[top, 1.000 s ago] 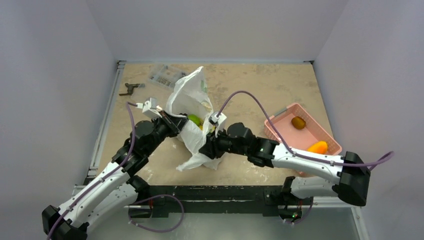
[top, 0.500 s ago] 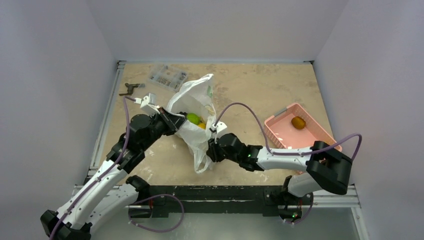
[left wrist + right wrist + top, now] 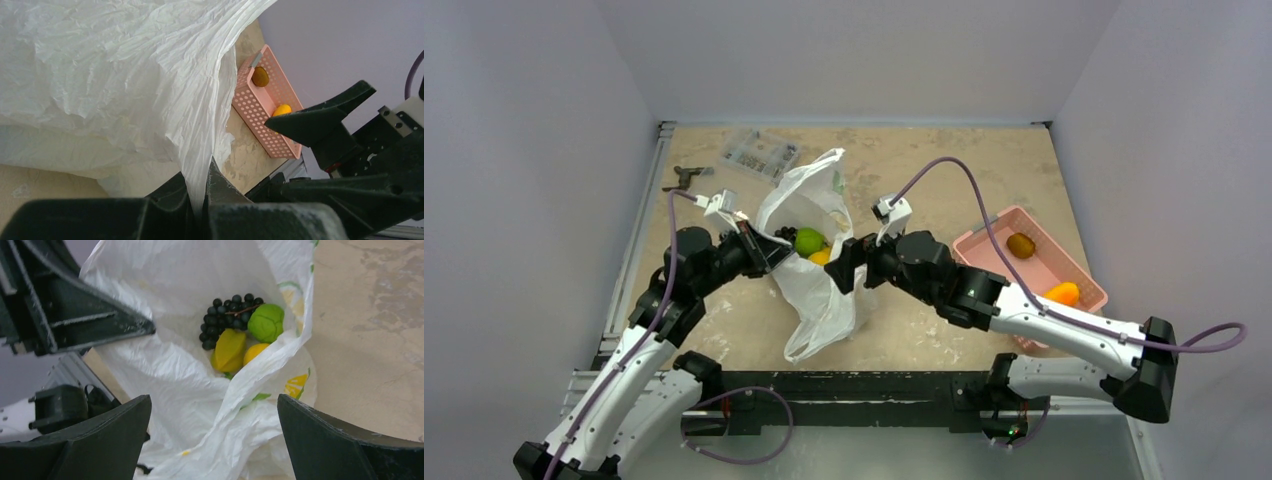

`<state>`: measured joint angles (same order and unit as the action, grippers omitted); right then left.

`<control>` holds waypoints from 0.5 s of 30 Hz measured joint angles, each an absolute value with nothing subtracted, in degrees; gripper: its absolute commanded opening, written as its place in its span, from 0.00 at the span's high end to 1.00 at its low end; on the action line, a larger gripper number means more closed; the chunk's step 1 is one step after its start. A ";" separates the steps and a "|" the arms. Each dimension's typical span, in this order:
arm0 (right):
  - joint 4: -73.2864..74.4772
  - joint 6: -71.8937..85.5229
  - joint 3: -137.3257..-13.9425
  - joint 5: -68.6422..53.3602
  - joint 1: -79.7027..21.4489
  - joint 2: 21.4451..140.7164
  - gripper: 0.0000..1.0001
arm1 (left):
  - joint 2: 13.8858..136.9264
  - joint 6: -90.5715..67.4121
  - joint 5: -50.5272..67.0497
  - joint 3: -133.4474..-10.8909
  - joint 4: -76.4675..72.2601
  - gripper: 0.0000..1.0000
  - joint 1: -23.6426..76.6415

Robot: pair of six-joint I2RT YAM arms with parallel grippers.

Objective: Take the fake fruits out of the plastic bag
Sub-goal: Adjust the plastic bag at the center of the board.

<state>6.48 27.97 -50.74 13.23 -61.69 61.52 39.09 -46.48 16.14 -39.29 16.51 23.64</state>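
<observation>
Rising from low beside the crinkly white plastic bag [image 3: 824,310], R gripper [image 3: 212,400] gapes with the bag betw. its fingers, glossy plastic fruits [image 3: 235,335] beyond; L gripper [image 3: 200,200] pinches bag rim, so reach-in's likely next.

Plain pale lilac walls [image 3: 854,50] enclose a beige mottled table [image 3: 984,150] on three sides. A metal rail [image 3: 632,250] runs along its left edge; the light is even.

No readable text.
The bag [image 3: 165,375] carries yellow and green print [image 3: 296,385], too creased and small to read as letters, a brand or a number.
</observation>
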 measured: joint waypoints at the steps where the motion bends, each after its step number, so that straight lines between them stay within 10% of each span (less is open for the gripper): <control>1: 6.90 28.36 -52.16 14.28 -61.47 62.54 0.01 | 38.59 -46.33 16.38 -39.07 16.51 1.00 23.64; 6: 6.63 32.60 -55.44 19.44 -60.20 70.46 0.05 | 37.50 -45.87 16.88 -38.37 17.56 1.00 23.64; 11: 3.73 36.14 -53.67 20.40 -58.30 79.55 0.69 | 36.99 -45.04 16.58 -38.22 19.31 1.00 23.64; 15: 2.22 37.58 -52.58 22.96 -56.10 83.64 0.86 | 36.56 -44.03 13.96 -38.26 22.98 1.00 23.64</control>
<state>2.22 37.58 -52.58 22.96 -56.10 83.64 36.56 -44.03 13.96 -38.26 22.98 23.64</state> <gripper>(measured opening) 0.238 0.005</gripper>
